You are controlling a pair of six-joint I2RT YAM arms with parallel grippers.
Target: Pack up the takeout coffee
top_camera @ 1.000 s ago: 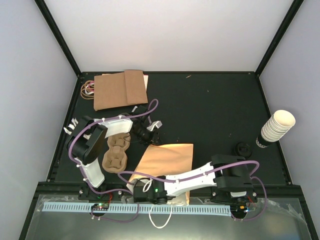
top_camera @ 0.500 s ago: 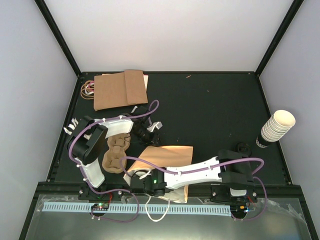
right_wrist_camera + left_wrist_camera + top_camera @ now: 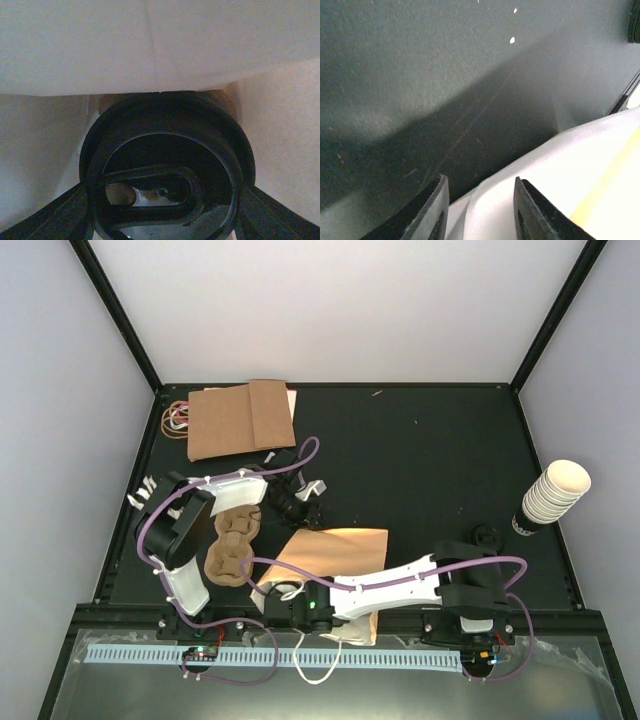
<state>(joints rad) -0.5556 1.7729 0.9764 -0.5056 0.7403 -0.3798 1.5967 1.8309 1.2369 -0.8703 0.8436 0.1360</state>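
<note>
Sitting between the clenched fingers of the right gripper (image 3: pixel 165 217), one takeout coffee cup (image 3: pixel 165 170) is seen lid-up from the wrist camera, hemmed in by the pale inner walls of the paper bag (image 3: pixel 340 552). From above, that gripper is found at the bag's mouth near the front edge of the table (image 3: pixel 420 450), so this cup is judged to be inside the bag but not yet let go. Black lids are left lying well apart on the right, near the stack of cream cups (image 3: pixel 557 488). The pulp tray (image 3: pixel 231 545) lies just left of the bag, its visible pockets unfilled, partly covered by the left arm. The left gripper (image 3: pixel 480 180) is held with fingers parted above the dark table, a pale edge lying between them; nothing is shown to be pinched. Flat brown bags (image 3: pixel 240 420) and rubber bands (image 3: pixel 176 418) are set at the far left. The bag's slack walls are what could be snagged on withdrawal
</note>
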